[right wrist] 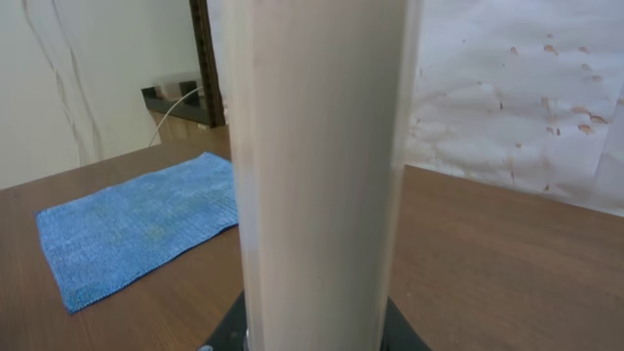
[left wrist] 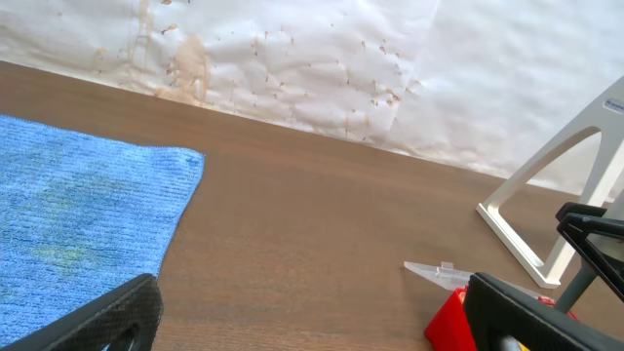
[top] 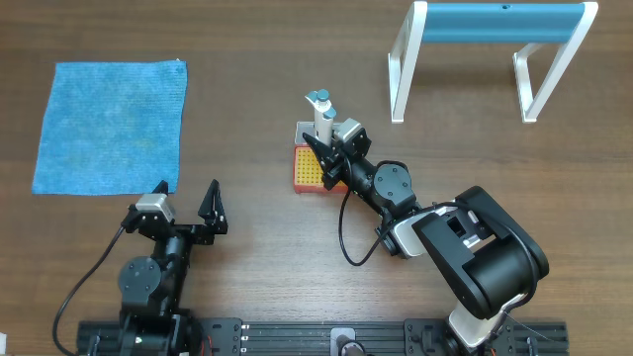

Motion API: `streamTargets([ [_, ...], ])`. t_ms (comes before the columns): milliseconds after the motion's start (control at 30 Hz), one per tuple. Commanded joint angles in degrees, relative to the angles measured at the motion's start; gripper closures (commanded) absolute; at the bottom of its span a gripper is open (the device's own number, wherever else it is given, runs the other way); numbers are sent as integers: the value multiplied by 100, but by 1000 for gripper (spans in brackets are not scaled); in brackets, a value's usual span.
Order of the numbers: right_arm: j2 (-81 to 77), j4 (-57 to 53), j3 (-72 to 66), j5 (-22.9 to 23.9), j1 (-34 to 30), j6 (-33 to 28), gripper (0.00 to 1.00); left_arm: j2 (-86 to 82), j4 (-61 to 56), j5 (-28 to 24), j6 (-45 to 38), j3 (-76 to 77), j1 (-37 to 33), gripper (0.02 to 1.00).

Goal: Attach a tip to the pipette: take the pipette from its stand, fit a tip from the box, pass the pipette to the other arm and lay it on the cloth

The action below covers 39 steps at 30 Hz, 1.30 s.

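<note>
The white pipette [top: 322, 117] with a blue top stands upright over the red tip box [top: 308, 170] at the table's middle. My right gripper [top: 333, 141] is shut on its body. In the right wrist view the pipette's barrel [right wrist: 322, 166] rises close in front of the camera between the fingers [right wrist: 232, 336]. The blue cloth [top: 111, 129] lies flat at the far left. My left gripper [top: 185, 202] is held raised near the front, open with nothing in it, just below the cloth's near right corner. The left wrist view shows the cloth [left wrist: 78, 214] and the tip box [left wrist: 450, 320].
The white pipette stand [top: 495, 44] with a blue top bar stands at the back right. A clear lid [left wrist: 435, 274] juts out beside the tip box. A black cable [top: 344, 232] loops off the right arm. Bare wood lies between the cloth and the box.
</note>
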<state>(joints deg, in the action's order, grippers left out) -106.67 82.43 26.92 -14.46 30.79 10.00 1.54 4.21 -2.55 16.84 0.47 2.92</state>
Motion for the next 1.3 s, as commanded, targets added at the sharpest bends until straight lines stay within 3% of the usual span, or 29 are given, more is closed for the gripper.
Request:
streamTargets([
  [33, -46, -28, 96, 94, 26, -85, 921, -48, 31, 61, 28, -15, -28, 20],
  [1300, -74, -79, 162, 92, 11, -173, 921, -48, 31, 61, 28, -15, -28, 23],
])
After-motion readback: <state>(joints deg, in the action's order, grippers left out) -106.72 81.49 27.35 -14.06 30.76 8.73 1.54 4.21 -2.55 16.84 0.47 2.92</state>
